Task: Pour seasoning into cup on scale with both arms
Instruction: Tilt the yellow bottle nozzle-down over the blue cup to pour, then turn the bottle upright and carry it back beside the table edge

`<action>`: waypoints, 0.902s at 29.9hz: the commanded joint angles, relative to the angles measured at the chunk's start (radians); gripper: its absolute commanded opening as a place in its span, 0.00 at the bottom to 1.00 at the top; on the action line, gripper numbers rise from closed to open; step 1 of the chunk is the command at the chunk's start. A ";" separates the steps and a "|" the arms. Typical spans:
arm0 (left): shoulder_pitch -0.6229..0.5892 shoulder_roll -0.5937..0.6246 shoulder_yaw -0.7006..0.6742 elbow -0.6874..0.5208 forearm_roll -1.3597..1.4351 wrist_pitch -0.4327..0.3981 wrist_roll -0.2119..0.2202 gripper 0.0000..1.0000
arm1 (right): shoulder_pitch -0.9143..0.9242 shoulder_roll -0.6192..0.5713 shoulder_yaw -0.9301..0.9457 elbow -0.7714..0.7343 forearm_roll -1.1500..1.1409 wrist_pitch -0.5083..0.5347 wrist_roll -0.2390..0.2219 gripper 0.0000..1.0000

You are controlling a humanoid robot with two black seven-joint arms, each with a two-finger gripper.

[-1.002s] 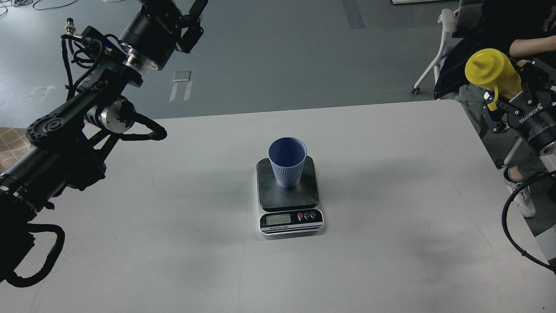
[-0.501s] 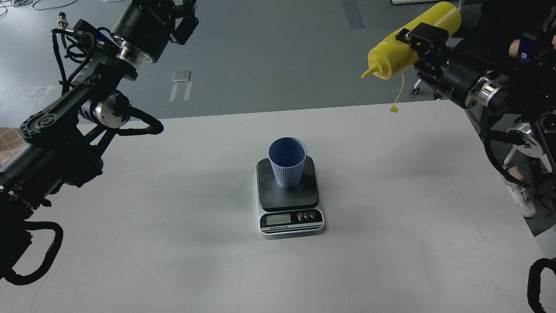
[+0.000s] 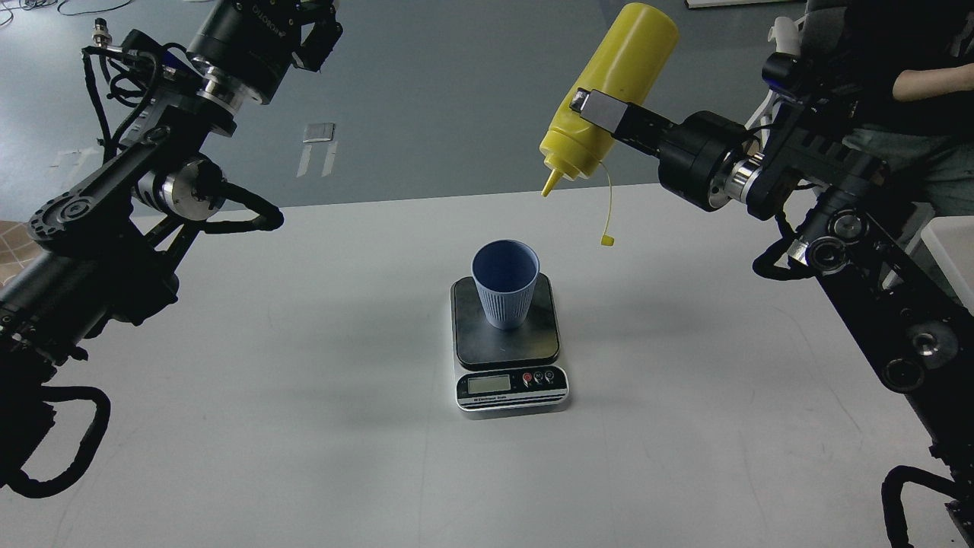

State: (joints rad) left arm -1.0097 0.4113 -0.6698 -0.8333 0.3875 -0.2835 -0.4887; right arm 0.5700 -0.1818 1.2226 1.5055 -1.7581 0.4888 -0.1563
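The light blue ribbed cup (image 3: 504, 283) stands upright on the dark platform of the scale (image 3: 508, 344) at the table's middle. My right gripper (image 3: 601, 110) is shut on the yellow seasoning bottle (image 3: 609, 91), held tilted with the nozzle pointing down-left, above and to the right of the cup. Its tethered tip cover (image 3: 606, 240) hangs loose below. My left gripper (image 3: 319, 30) is raised at the top left, far from the cup, partly cut off by the frame edge.
The white table (image 3: 304, 396) runs to a far edge behind the scale and a right edge by my right arm. A person sits on a chair (image 3: 784, 46) at the top right. A white box corner (image 3: 951, 243) shows at the right.
My right arm has swung left toward the cup with the bottle, and the bottle has tipped from upright to nozzle-down. My left arm has barely moved.
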 commanded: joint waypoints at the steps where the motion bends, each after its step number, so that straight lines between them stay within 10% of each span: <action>1: 0.000 0.000 -0.002 0.000 -0.001 0.000 0.000 0.98 | 0.002 -0.007 -0.063 0.021 -0.070 0.000 0.023 0.00; 22: 0.000 0.001 -0.002 0.000 0.001 0.000 0.000 0.98 | -0.039 -0.039 -0.052 0.041 -0.129 0.000 0.066 0.00; 27: 0.000 0.000 0.001 0.000 0.001 0.000 0.000 0.98 | -0.047 0.080 0.106 -0.002 0.061 0.000 0.012 0.00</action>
State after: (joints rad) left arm -1.0093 0.4123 -0.6714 -0.8329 0.3879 -0.2840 -0.4887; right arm 0.5284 -0.1808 1.2384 1.5364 -1.8330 0.4883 -0.1024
